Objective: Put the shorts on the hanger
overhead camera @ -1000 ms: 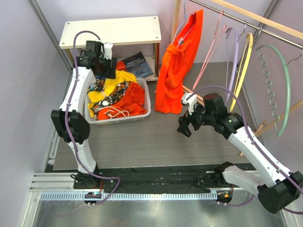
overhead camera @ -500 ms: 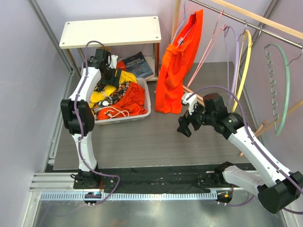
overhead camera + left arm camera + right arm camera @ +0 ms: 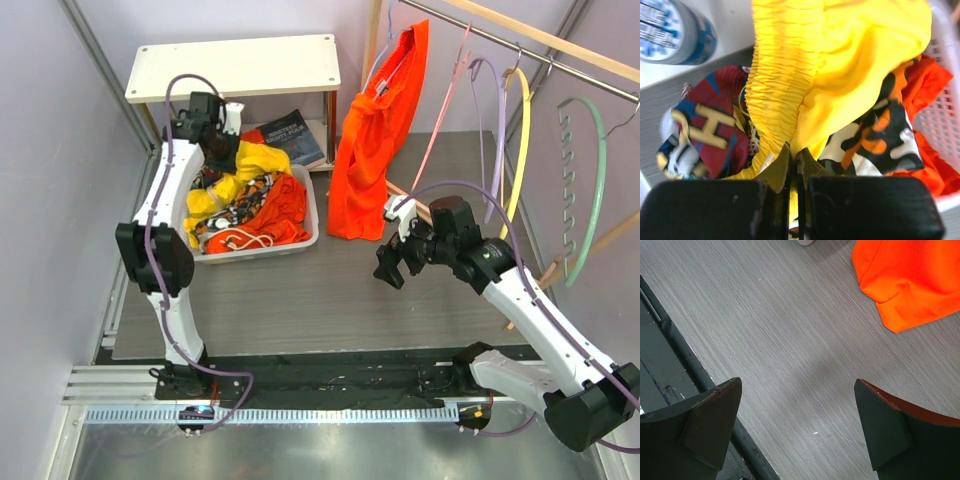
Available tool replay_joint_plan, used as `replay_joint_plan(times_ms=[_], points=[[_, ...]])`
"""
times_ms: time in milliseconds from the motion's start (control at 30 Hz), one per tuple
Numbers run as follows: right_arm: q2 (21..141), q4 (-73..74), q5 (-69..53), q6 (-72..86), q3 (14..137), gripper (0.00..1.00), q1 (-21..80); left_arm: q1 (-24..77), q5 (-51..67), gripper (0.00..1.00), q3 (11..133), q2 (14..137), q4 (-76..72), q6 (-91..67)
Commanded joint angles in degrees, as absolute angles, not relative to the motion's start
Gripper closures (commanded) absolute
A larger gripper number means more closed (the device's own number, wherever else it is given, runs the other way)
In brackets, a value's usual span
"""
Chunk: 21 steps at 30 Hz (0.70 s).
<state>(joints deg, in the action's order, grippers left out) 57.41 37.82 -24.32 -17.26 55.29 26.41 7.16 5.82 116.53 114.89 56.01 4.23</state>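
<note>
My left gripper point(image 3: 794, 159): clamped on shorts point(image 3: 840, 60); shorts higher above basket point(image 3: 260, 250) than half-second ago, pick looks secure; my right gripper point(image 3: 799, 405): fingers apart, idle; hanger point(image 3: 440, 105) untouched.

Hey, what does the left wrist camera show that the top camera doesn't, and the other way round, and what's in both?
Only the left wrist: the left tool pinched shut on the gathered waistband of the shorts, and a cloth with a yellow H beneath.
Only the top: the open right tool above the table, the pink hanger on the rail, and the hanging orange garment.
Both: the yellow shorts raised over the white basket of mixed clothes.
</note>
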Motion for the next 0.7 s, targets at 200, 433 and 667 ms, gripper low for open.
replay_joint_plan(times_ms=[200, 433, 667], points=[[57.8, 35.9, -24.5, -16.5, 58.7, 0.00, 26.5, 7.5, 6.9, 1.00, 124.6, 103.0, 55.9, 2.9], [58.0, 35.9, -24.6, -16.4, 59.1, 0.00, 26.4, 7.5, 7.0, 1.00, 128.9, 102.7, 56.8, 1.8], [58.4, 36.0, -24.9, -16.3, 59.4, 0.00, 26.4, 7.6, 7.2, 1.00, 133.9, 101.4, 55.3, 0.3]])
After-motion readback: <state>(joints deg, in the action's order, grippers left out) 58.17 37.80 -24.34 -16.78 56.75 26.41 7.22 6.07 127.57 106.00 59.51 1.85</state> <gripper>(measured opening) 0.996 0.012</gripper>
